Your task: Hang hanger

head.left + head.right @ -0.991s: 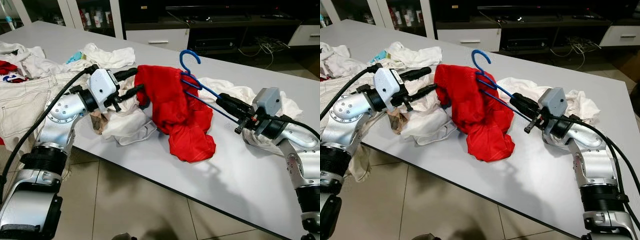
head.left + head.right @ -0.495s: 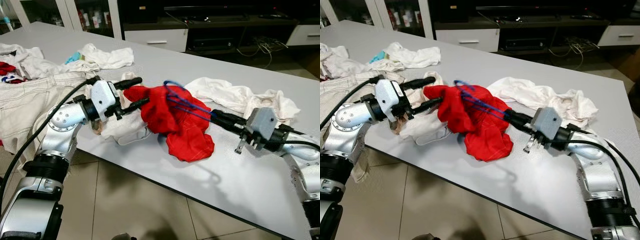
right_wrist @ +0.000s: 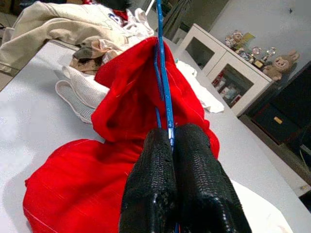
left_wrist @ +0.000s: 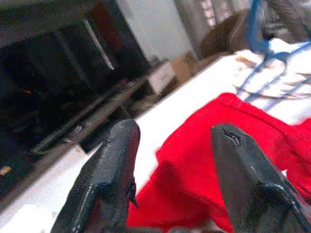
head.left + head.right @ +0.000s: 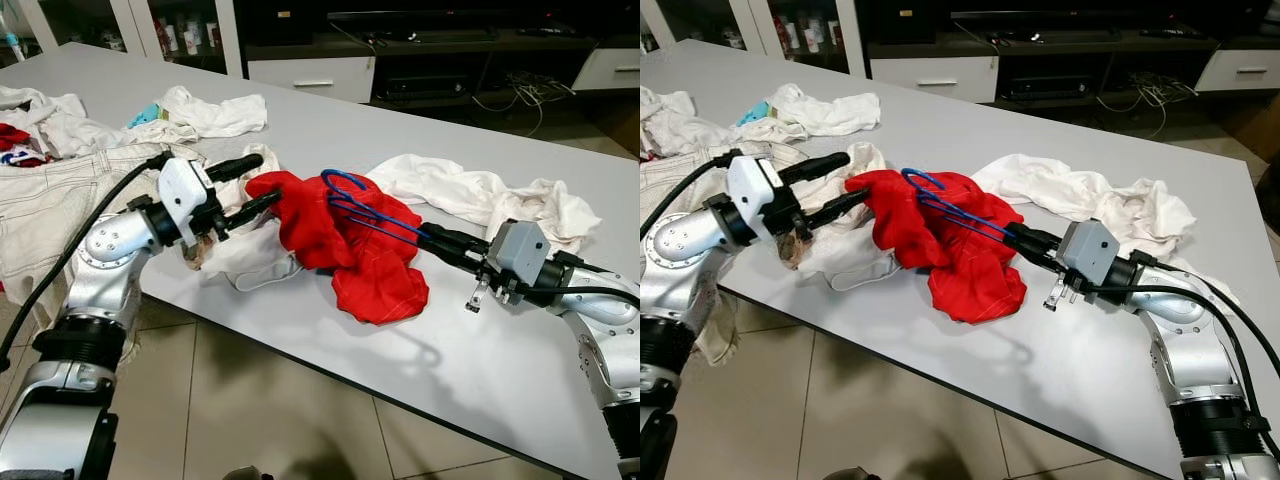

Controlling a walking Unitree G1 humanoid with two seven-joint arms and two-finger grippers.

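Observation:
A blue wire hanger (image 5: 352,198) is threaded into a red garment (image 5: 350,250) that lies crumpled on the grey table (image 5: 500,340). My right gripper (image 5: 425,236) is shut on the hanger's lower wire, low over the table to the garment's right; the right wrist view shows the hanger (image 3: 163,73) pinched between the fingers (image 3: 155,194) with the red garment (image 3: 121,92) beyond. My left gripper (image 5: 262,180) is open at the garment's left edge, above a white garment (image 5: 250,262). In the left wrist view its fingers (image 4: 114,170) stand apart before the red cloth (image 4: 194,170).
Beige trousers (image 5: 50,200) and several other clothes lie at the table's left end. A white cloth (image 5: 480,195) stretches behind the right arm. More white laundry (image 5: 215,112) sits further back. The table's front edge runs close below the red garment, with tiled floor (image 5: 280,400) beneath.
The right gripper has tipped the hanger from standing hook-up to lying flatter over the red garment. The left gripper has drawn back slightly to the left, still open.

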